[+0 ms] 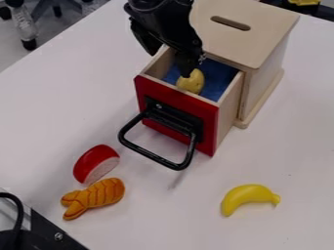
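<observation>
Right now, your black gripper (187, 73) hangs down from the top of the view, w/ its tip inside the open drawer (209, 128). It is right at the top end of a small, round, yellow toy (191, 83) — you can't tell if it has hold of the toy or is just by it, b/c the tip hides that part. You can't tell if the gripper is open or closed, either.

The yellow toy is in the drawer, near the red front. You can see the drawer's blue bottom (219, 77) next to it. The drawer has pale wood sides & a big black handle (153, 156) that sticks out over the white table (163, 215). It comes out of a pale wood box (267, 39) w/ a long slot (230, 23) cut in its flat top.

In front of the box, to the right, you have a yellow toy banana (246, 196) on the table. To the left, there's a red toy piece (90, 160) w/ a pale, flat side. Just below it is an orange toy (101, 193) w/ dark lines & a split tail end. Down in the bottom left corner — some black gear (52, 232) w/ a black, bent cable (19, 210).
</observation>
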`<move>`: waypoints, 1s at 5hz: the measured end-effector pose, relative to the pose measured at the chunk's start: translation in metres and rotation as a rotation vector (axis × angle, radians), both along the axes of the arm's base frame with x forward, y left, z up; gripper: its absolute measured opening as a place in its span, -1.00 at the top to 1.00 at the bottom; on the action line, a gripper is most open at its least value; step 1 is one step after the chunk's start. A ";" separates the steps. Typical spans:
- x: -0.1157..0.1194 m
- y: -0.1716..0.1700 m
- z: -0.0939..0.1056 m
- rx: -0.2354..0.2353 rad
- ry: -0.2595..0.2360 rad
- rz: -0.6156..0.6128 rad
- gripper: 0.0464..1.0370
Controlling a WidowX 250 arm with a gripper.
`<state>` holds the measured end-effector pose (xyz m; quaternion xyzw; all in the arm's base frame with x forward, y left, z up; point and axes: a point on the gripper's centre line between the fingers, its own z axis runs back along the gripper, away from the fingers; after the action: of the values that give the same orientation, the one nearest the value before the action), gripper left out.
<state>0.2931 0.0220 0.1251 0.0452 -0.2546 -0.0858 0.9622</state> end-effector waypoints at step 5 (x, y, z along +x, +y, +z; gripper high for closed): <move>0.028 -0.012 -0.044 -0.073 0.189 0.085 -0.92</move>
<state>0.3211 0.0102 0.0816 0.0126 -0.1637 -0.0396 0.9856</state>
